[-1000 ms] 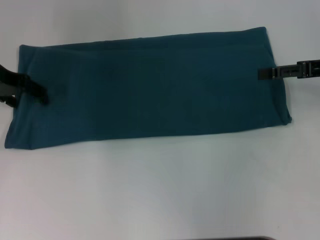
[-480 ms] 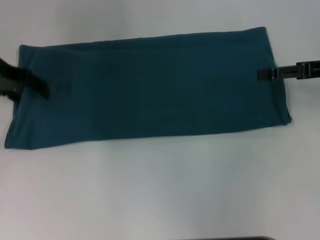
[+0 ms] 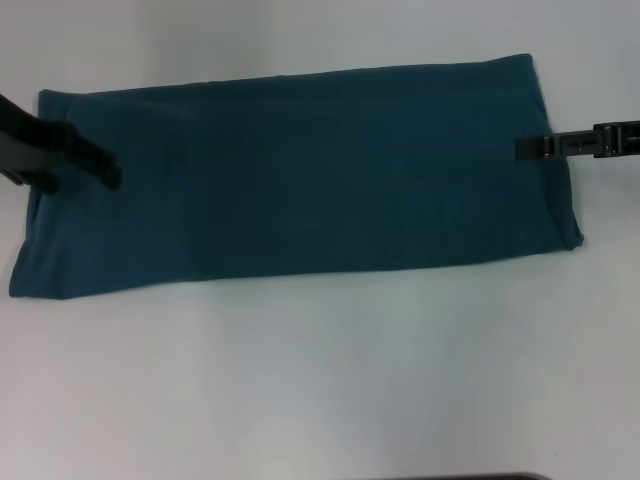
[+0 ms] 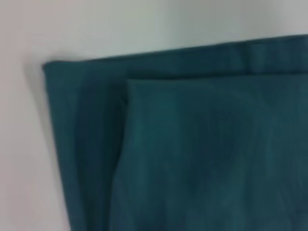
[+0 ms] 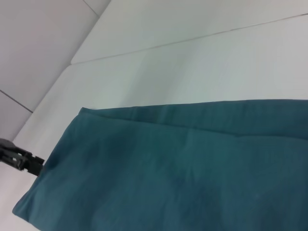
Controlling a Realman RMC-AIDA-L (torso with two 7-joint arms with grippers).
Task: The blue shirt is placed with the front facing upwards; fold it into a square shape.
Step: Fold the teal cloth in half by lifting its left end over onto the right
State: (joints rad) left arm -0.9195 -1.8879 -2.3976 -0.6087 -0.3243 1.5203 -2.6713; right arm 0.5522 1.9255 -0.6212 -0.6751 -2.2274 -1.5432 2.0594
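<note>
The blue shirt [image 3: 300, 170] lies flat on the white table as a long teal band folded lengthwise; no lettering or label shows. My left gripper [image 3: 105, 172] reaches in from the left edge and sits over the shirt's left end. It also shows small in the right wrist view [image 5: 26, 162] at that end of the shirt [image 5: 183, 168]. My right gripper [image 3: 522, 148] is at the shirt's right edge, at mid height. The left wrist view shows a corner of the shirt [image 4: 202, 159] with a folded layer on top.
The white table [image 3: 320, 380] stretches wide in front of the shirt and behind it [image 3: 300, 35]. A dark strip [image 3: 460, 477] shows at the near edge. Table seams [image 5: 192, 38] run beyond the shirt in the right wrist view.
My left gripper has moved inward to the right, further over the shirt's left end. The right gripper and the shirt have not moved.
</note>
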